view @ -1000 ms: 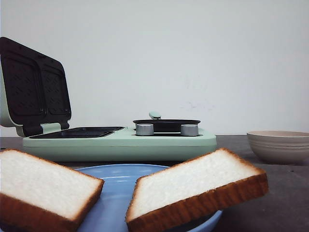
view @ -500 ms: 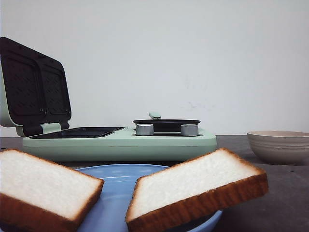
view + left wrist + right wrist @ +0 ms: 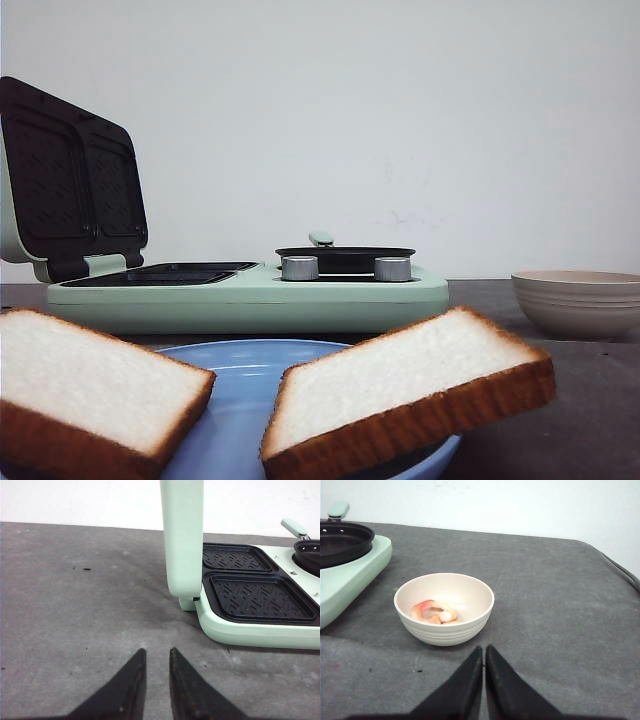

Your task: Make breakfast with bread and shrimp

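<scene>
Two slices of bread, one on the left (image 3: 90, 385) and one on the right (image 3: 410, 385), lean on a blue plate (image 3: 240, 375) close to the front camera. The shrimp (image 3: 434, 612) lie in a cream bowl (image 3: 445, 607), which also shows at the right of the front view (image 3: 580, 300). My right gripper (image 3: 484, 649) is shut and empty, low over the grey table just short of the bowl. My left gripper (image 3: 157, 652) is slightly open and empty, over bare table beside the green sandwich maker (image 3: 250, 632). Neither gripper shows in the front view.
The sandwich maker (image 3: 250, 295) stands behind the plate with its lid (image 3: 70, 180) raised, showing two black grill plates (image 3: 257, 597). A small black pan (image 3: 345, 258) sits on its right side and also shows in the right wrist view (image 3: 340, 542). The table's right edge (image 3: 620, 570) is beyond the bowl.
</scene>
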You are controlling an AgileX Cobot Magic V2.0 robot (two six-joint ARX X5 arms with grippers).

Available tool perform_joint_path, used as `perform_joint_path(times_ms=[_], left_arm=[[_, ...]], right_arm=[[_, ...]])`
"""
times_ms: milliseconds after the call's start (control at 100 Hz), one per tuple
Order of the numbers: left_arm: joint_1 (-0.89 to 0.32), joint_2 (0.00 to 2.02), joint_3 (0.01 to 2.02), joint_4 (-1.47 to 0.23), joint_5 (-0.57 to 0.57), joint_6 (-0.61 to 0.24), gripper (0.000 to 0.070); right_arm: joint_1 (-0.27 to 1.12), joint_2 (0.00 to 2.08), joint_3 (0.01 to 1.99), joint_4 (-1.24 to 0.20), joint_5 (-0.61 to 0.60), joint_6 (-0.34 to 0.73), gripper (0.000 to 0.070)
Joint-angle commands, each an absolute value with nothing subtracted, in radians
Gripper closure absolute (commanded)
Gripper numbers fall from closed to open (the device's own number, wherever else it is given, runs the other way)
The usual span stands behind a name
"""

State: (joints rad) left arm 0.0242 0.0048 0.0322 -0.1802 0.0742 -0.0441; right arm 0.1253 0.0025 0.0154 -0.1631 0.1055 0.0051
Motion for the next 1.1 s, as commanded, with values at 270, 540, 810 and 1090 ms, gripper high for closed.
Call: perform_joint_path(times_ms=[270, 540, 810, 1090], left_arm=[[0.026, 0.005, 0.052, -0.188, 0.075, -0.265, 0.0698], [0.026, 0.109, 0.247, -0.269, 0.115, -0.353, 0.0697], [0.026, 0.330, 0.470, -0.364, 0.327, -0.345, 0.0697], [0.026, 0.504, 0.635, -0.574, 0.514, -0.291, 0.0697]], right_arm=[[0.128, 0.004, 0.047, -0.177, 0.104, 0.174, 0.0696], [0.128, 0.111, 0.263, -0.308, 0.100, 0.363, 0.0697], [0.128, 0.317, 0.480, -0.424, -0.036, 0.324, 0.0697], [0.128, 0.441, 0.612, -0.636, -0.089, 0.271, 0.0697]])
